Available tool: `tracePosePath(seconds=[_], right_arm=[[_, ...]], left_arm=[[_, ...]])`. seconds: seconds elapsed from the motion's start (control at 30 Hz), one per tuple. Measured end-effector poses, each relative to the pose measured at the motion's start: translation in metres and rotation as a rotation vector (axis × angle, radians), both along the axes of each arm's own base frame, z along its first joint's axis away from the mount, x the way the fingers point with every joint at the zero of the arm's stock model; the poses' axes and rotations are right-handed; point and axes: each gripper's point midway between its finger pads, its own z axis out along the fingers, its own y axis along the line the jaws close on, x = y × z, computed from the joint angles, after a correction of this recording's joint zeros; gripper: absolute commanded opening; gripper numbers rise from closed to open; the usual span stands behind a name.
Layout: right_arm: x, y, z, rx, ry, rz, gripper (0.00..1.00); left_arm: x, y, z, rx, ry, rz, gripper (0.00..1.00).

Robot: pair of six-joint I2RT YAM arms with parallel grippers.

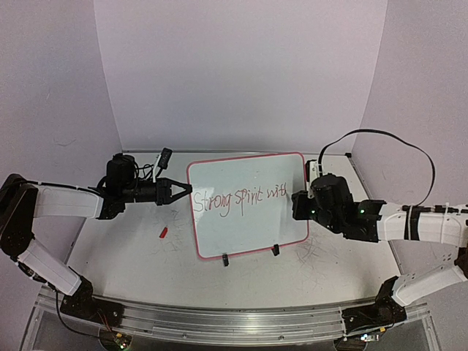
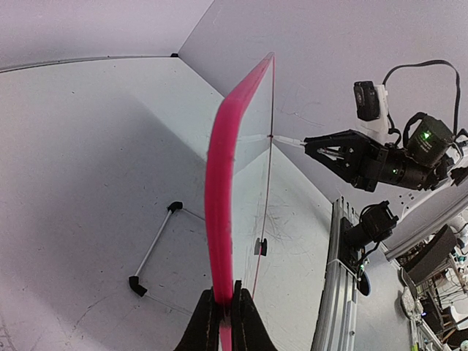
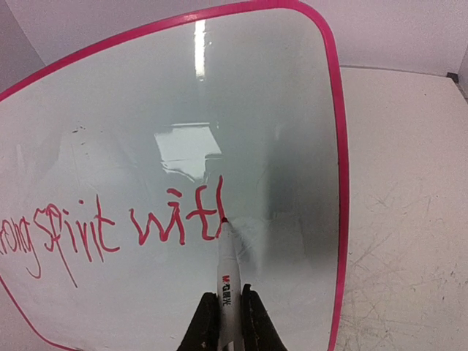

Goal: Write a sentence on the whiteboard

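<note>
The whiteboard [image 1: 248, 227] stands tilted on two black clip feet, with a red-pink rim. Its red lettering [image 1: 241, 197] reads "Strong spirit wit" plus one tall stroke of a further letter. My left gripper [image 1: 183, 189] is shut on the board's left rim; in the left wrist view the pink rim [image 2: 219, 190] runs up from between my fingers [image 2: 207, 325]. My right gripper [image 3: 227, 314] is shut on a white marker [image 3: 227, 274]. The marker's red tip touches the board at the foot of the last stroke [image 3: 217, 205].
A small red marker cap [image 1: 163, 233] lies on the table left of the board. A thin rod stand with black ends [image 2: 153, 248] lies behind the board. The metal rail [image 1: 219, 325] runs along the near edge. Walls close the back and sides.
</note>
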Motion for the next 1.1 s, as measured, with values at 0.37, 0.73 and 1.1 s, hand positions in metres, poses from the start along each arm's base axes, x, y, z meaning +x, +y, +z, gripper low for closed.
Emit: tracePosePath(seconds=[0.37,0.73,1.1], right_arm=[[0.007,-0.001,0.009,-0.009,-0.028,-0.024,0.00],[0.003,-0.005,0.003,0.004,0.002,-0.033,0.00],[-0.006,-0.005,-0.006,0.028,0.042,-0.016,0.00]], left_arm=[[0.000,0.000,0.000,0.000,-0.001,0.000,0.00],[0.000,0.000,0.000,0.000,-0.001,0.000,0.00],[0.000,0.000,0.000,0.000,0.000,0.000,0.00]])
